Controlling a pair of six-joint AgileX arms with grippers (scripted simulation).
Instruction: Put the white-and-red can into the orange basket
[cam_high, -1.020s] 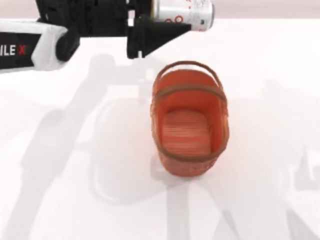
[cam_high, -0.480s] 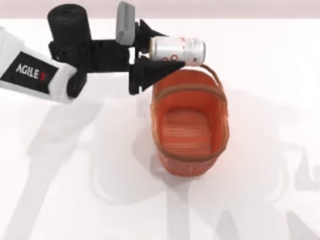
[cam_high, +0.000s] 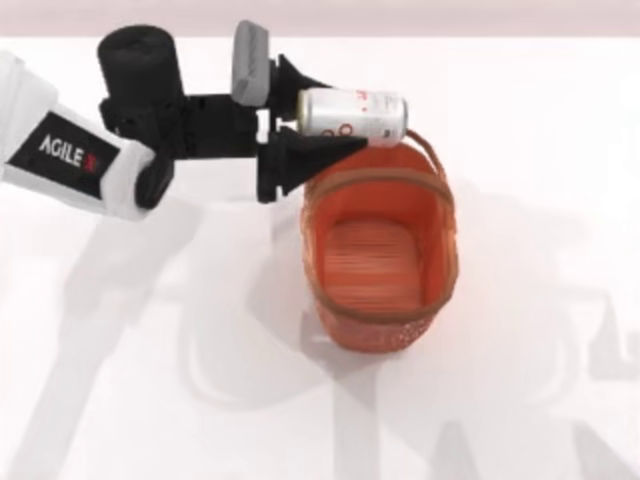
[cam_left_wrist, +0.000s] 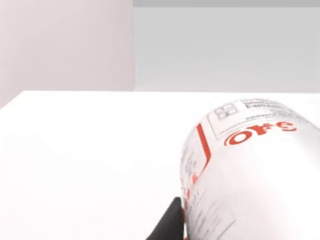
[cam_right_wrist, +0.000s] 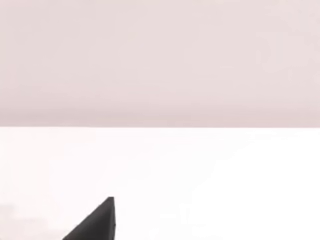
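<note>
**Can held over the far end of the basket**

The left gripper (cam_high: 300, 125) has the white-and-red can (cam_high: 352, 116) in its jaws. The jaws are closed tight on the can's left end, one finger on the far side and one on the near side. The can lies on its side, up in the air, with its other end pointing to the right.

The orange basket (cam_high: 436, 262) sits on the white desk (cam_high: 540, 150), a bit right of the middle. The can hangs just over the far end of the basket, by the brown handle (cam_high: 380, 181). It is not over the open middle yet, and nothing is in the basket. I think the can is held high so it can pass over the rim and the handle without bumping them.

In the left wrist view the can (cam_left_wrist: 250, 170) fills the picture from close up, red letters showing.

The right arm is not in the top view. Its wrist view shows only a dark finger tip (cam_right_wrist: 97, 222) over the bare desk, so I cannot tell how its jaws stand.
</note>
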